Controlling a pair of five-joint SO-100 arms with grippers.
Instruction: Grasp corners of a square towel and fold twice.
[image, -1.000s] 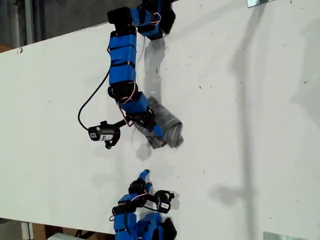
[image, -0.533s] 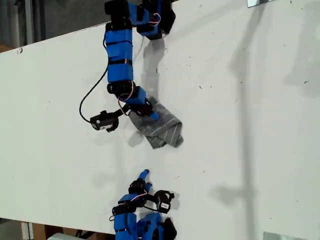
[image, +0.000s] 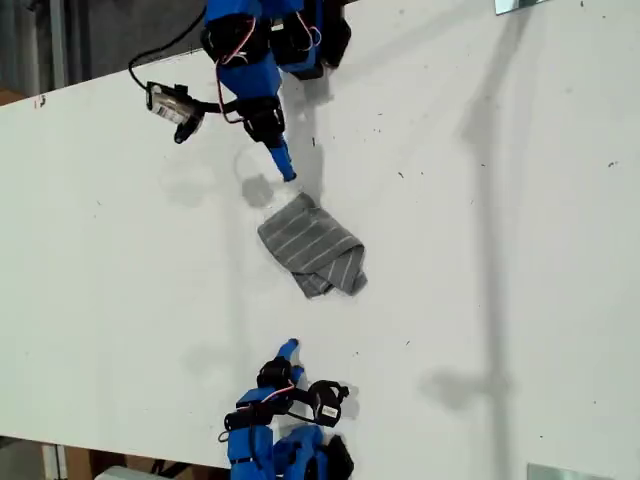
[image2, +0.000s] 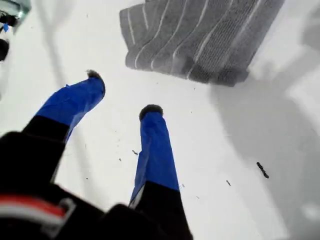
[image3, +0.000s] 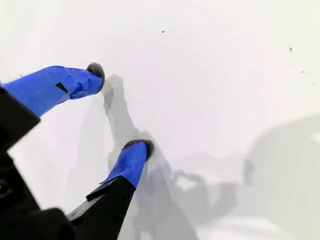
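The towel (image: 312, 245), grey with thin white stripes, lies folded into a small rumpled packet near the middle of the white table (image: 480, 250). My first gripper (image: 283, 168) hangs above the table toward the exterior view's top, a short gap from the towel's nearest edge. Its fingers are open and hold nothing. The first wrist view shows the towel (image2: 200, 35) just beyond my first gripper (image2: 122, 94). My second gripper (image: 288, 348) rests near the exterior view's bottom edge, pointing toward the towel and apart from it. In the second wrist view my second gripper (image3: 117, 108) is open over bare table.
Both arm bases (image: 300, 30) (image: 285, 450) stand at the exterior view's top and bottom edges. Metal brackets (image: 520, 5) (image: 565, 472) sit at that view's right corners. The table edge (image: 60, 95) runs along the upper left, with dark floor beyond.
My first gripper has let go of the towel and drawn back toward the exterior view's top. The towel stays where it was laid. The second arm has not moved.
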